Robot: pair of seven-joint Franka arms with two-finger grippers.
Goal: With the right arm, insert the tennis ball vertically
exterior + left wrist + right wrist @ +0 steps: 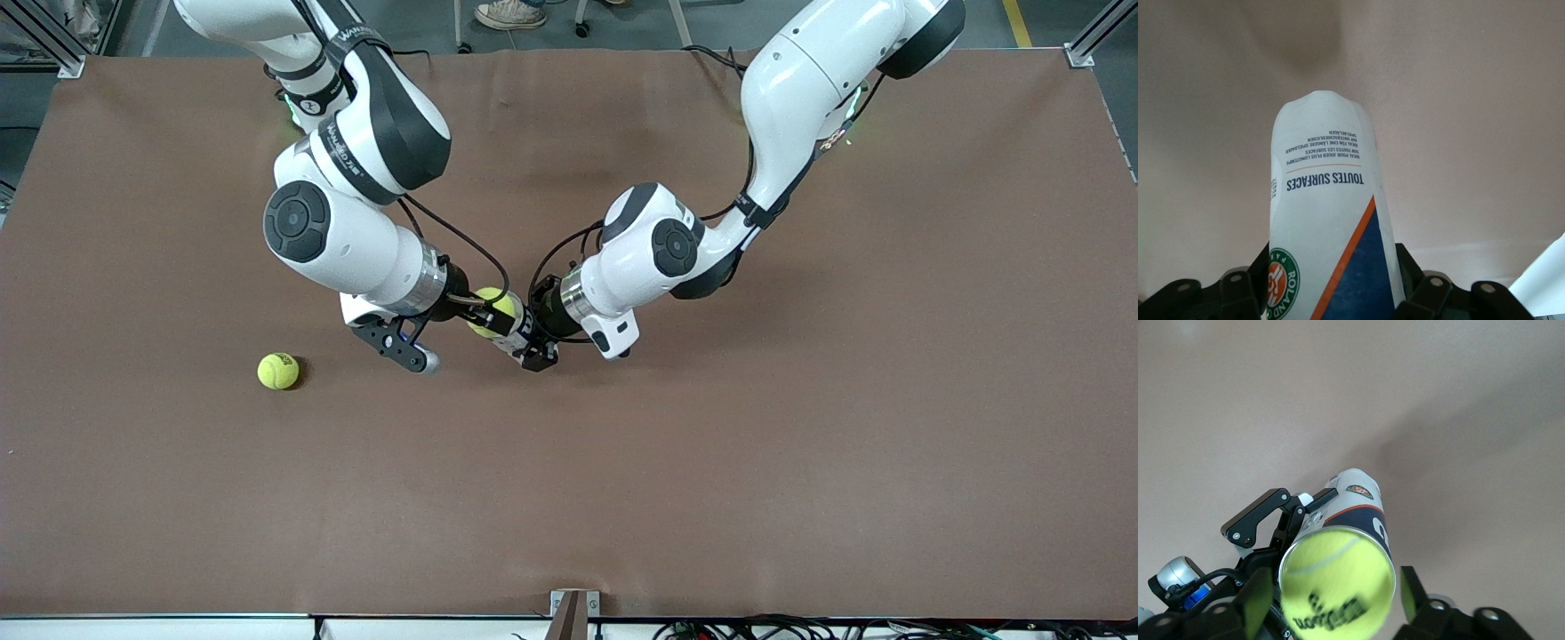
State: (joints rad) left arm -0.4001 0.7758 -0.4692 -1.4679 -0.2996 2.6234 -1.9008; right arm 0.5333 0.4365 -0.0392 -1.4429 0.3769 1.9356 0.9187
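A white-and-blue ball can (1325, 220) is held in the air over the middle of the table, with my left gripper (1331, 283) shut on its body. A yellow tennis ball (1338, 587) sits blurred in the can's (1361, 503) open mouth. My right gripper (1335, 600) is right at that mouth, its fingers (1411, 590) spread to either side of the ball and apart from it. In the front view the ball (492, 307) shows between the right gripper (476, 307) and the left gripper (529, 342). The can's far end is hidden there.
A second yellow tennis ball (277, 371) lies on the brown table (800, 444), toward the right arm's end and nearer to the front camera than the grippers.
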